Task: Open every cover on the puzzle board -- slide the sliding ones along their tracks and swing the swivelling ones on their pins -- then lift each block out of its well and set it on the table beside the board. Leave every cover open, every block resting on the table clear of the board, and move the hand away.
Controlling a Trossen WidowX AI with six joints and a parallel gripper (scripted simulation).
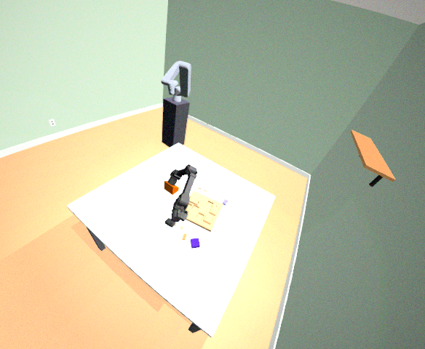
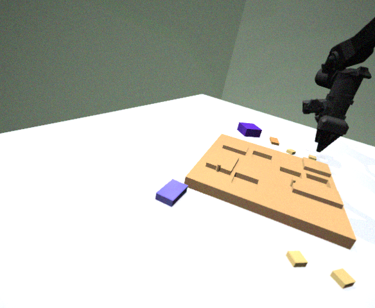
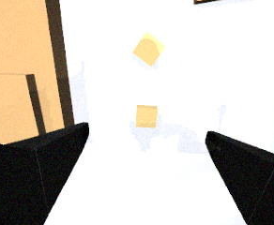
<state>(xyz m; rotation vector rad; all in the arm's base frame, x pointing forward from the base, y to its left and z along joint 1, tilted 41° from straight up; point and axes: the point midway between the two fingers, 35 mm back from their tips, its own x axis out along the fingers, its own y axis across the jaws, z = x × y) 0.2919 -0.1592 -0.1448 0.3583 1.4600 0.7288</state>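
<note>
My gripper (image 2: 318,151) (image 3: 147,132) is open and empty, above the table beside the board's edge. Below it a small tan block (image 2: 312,157) (image 3: 146,116) lies on the table. A second tan block (image 2: 291,151) (image 3: 149,49) lies beyond it, clear of the board. Two more tan blocks (image 2: 296,258) (image 2: 342,278) lie on the opposite side. The wooden board (image 1: 215,216) (image 2: 264,195) (image 3: 20,37) shows several recesses with no block visible in them; their depths are partly hidden. Raised covers (image 2: 315,164) (image 2: 317,192) stand beside recesses at its right end; a flatter cover (image 2: 225,163) has a peg at its edge.
An orange piece (image 1: 184,236) (image 2: 274,141) and a dark purple block (image 1: 195,243) (image 2: 250,129) lie past the board's far side. A lighter purple block (image 1: 225,201) (image 2: 171,192) lies close to its left corner. An orange object (image 1: 171,187) stands near the arm's base.
</note>
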